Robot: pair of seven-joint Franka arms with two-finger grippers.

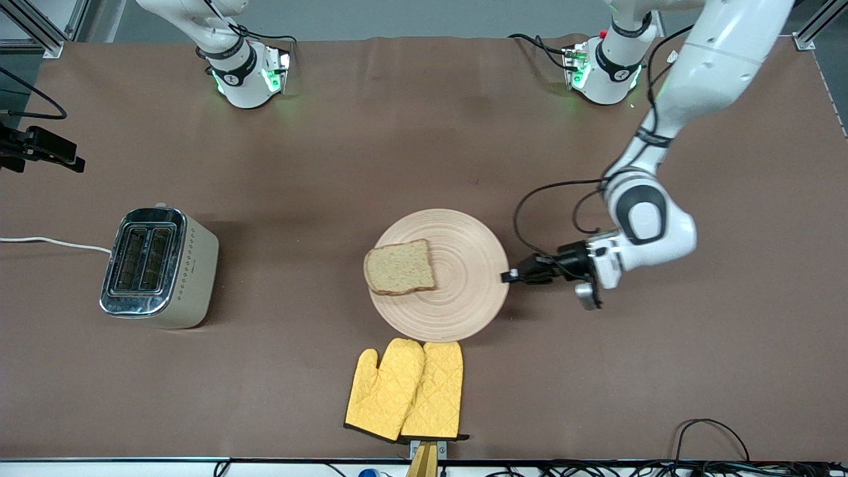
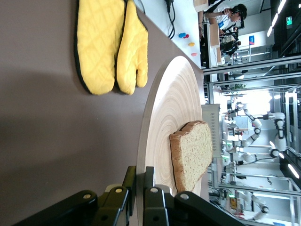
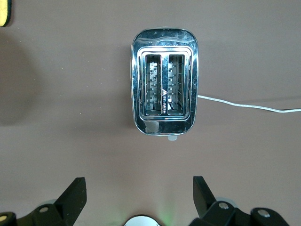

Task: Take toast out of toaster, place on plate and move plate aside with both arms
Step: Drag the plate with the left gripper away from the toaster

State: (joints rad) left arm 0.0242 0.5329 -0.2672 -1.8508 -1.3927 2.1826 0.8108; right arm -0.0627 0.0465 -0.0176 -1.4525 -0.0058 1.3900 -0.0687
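The left gripper (image 1: 509, 276) is pinching the plate's (image 1: 464, 305) rim; toast (image 1: 400, 267) is lying on it. The right gripper (image 3: 138, 190) is hanging wide open over the toaster (image 3: 164, 80).

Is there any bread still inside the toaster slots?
No, both slots of the toaster show only bare wire racks; the toast lies on the plate.

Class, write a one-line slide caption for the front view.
Toast lies on the plate; the left gripper is shut on the plate's rim, with toaster and mitts nearby.
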